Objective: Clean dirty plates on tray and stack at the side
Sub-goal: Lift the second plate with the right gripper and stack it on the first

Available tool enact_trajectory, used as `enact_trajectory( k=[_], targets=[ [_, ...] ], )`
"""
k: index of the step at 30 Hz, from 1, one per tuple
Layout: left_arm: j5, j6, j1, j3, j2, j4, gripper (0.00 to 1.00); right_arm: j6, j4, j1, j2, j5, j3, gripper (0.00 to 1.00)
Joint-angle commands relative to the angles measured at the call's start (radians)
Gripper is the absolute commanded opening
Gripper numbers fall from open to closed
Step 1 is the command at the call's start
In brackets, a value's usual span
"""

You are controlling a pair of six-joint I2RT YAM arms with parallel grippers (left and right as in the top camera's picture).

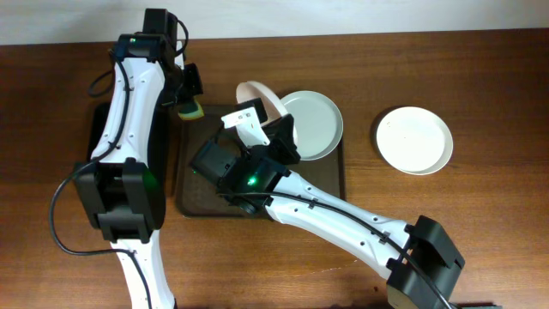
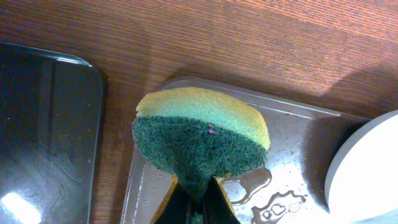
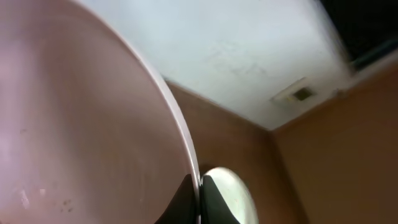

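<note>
My right gripper (image 1: 276,130) is shut on the rim of a pale pink plate (image 1: 260,97) and holds it tilted up on edge over the brown tray (image 1: 193,202). In the right wrist view this plate (image 3: 81,137) fills the left side, its rim pinched between my fingers (image 3: 200,190). A second plate (image 1: 316,124) lies on the tray's right end. A third plate (image 1: 414,139) lies on the table to the right. My left gripper (image 1: 190,96) is shut on a yellow-green sponge (image 2: 200,134) above the tray's far left corner (image 2: 298,124).
A black tray (image 2: 43,137) lies left of the brown tray, under my left arm (image 1: 129,129). Water puddles (image 2: 273,199) lie on the brown tray near the sponge. A plate's edge (image 2: 367,174) shows at the right of the left wrist view.
</note>
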Motion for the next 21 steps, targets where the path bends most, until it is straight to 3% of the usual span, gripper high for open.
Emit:
enact_trajectory(
  k=[1, 6, 8, 10, 15, 17, 21],
  targets=[
    [-0.014, 0.005, 0.013, -0.007, -0.009, 0.002, 0.01, 0.024, -0.029, -0.06, -0.068, -0.333, 0.013, 0.04],
    [-0.014, 0.005, 0.013, -0.007, -0.009, 0.003, 0.01, 0.034, -0.087, -0.476, -0.175, -1.082, 0.013, 0.04],
    [-0.014, 0.005, 0.012, -0.007, -0.009, 0.003, 0.01, 0.034, -0.126, -0.697, -0.175, -1.256, 0.013, 0.04],
    [-0.014, 0.005, 0.012, -0.007, -0.009, 0.003, 0.01, 0.035, -0.159, -0.903, -0.174, -1.312, 0.012, 0.04],
    [-0.014, 0.005, 0.012, -0.007, -0.009, 0.003, 0.01, 0.037, -0.167, -1.247, -0.159, -1.303, -0.05, 0.04],
    [-0.014, 0.005, 0.012, -0.007, -0.009, 0.003, 0.01, 0.037, -0.13, -1.324, -0.132, -1.303, -0.115, 0.04],
    [-0.014, 0.005, 0.01, -0.007, -0.009, 0.003, 0.01, 0.038, 0.075, -1.343, -0.111, -1.276, -0.286, 0.04]
  ],
)
